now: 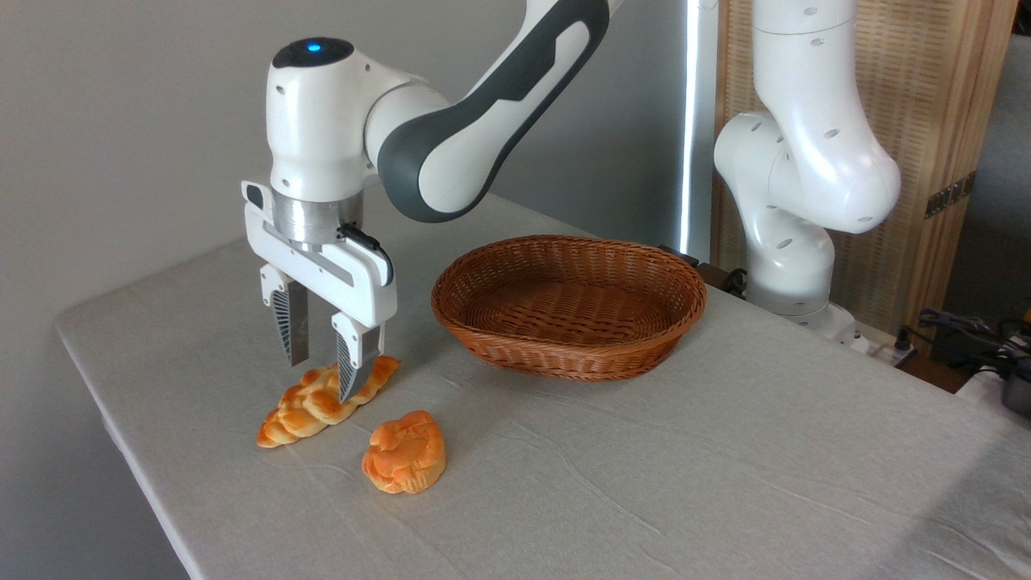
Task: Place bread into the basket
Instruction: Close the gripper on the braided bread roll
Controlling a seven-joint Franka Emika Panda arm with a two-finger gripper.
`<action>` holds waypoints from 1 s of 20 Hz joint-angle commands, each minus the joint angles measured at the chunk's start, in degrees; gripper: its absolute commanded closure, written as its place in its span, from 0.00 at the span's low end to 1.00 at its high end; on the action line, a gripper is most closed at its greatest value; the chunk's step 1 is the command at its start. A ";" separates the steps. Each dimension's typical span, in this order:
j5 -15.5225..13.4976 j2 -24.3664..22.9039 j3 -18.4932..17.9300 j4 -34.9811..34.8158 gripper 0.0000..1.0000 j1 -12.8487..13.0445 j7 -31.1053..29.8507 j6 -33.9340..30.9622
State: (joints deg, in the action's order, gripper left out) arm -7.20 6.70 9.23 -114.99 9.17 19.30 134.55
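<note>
The long braided golden-brown bread (310, 407) lies on the grey tablecloth at the front left, slanting up to the right. My gripper (322, 379) hangs open right over its upper half, one fingertip in front of the loaf and the other just behind it, low over the cloth. Whether the fingers touch the loaf I cannot tell. The oval brown wicker basket (483, 322) stands to the right of the gripper, with nothing inside it.
A short round orange bun (405, 452) sits just in front and to the right of the bread. The arm's white base (797, 242) rises behind the basket at the right. The table's left edge (121, 451) runs close to the bread.
</note>
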 commanded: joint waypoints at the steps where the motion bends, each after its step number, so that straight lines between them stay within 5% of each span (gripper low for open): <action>1: 2.36 0.50 1.14 -1.46 0.00 -0.03 0.21 1.68; 4: 2.45 1.91 2.01 -1.46 0.00 -0.03 0.12 2.65; 5: 2.45 2.09 2.02 -1.55 0.07 -0.12 0.21 3.09; 9: 2.54 2.18 2.02 -1.46 0.63 -0.47 1.08 3.09; 11: 2.54 2.18 2.02 -1.46 0.79 -0.64 2.93 2.30; 20: 2.54 1.57 1.32 -1.29 0.81 -0.82 3.64 0.37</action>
State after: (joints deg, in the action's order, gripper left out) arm -4.75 8.15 10.72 -116.04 8.57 22.27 135.74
